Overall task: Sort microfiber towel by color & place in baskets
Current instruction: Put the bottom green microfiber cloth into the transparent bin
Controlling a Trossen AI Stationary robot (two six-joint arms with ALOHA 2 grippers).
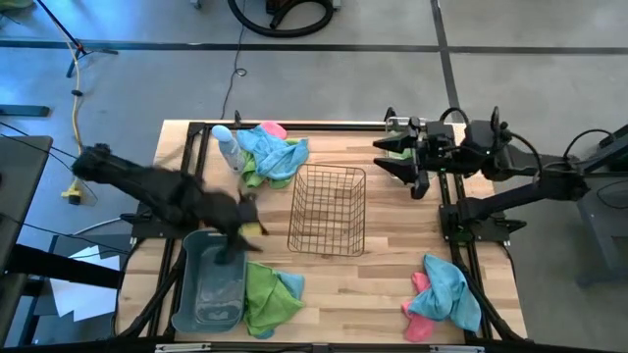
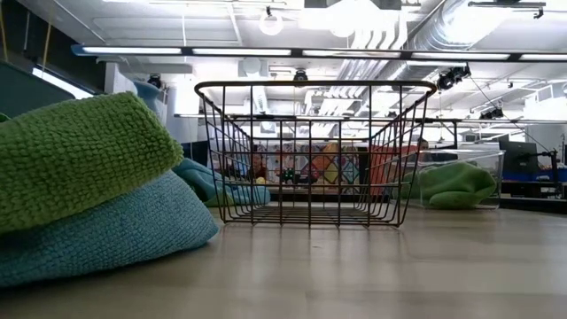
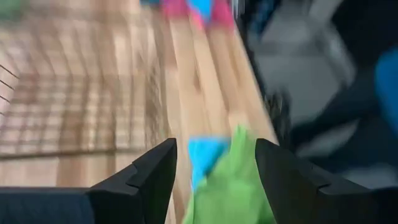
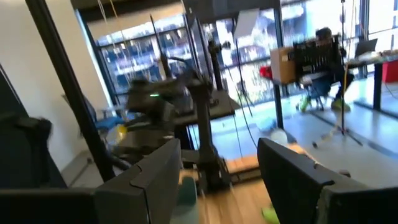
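Motion blur smears the left tool (image 1: pixel 245 218), part open above the grey-blue tub (image 1: pixel 186 294); right tool (image 1: pixel 397 157) gapes empty.

The left gripper (image 1: pixel 235 233) is smeared by motion blur in the high view, over the grey-blue rectangular plastic tub (image 1: pixel 186 294), so its fingertips cannot be made out there. The left wrist view is blurred throughout; the green microfiber towel (image 3: pixel 233 183) between the fingers (image 3: pixel 155 174) runs off the picture's edge. In the low view, the folded green and teal towels (image 2: pixel 80 195) are cut off at the left edge.
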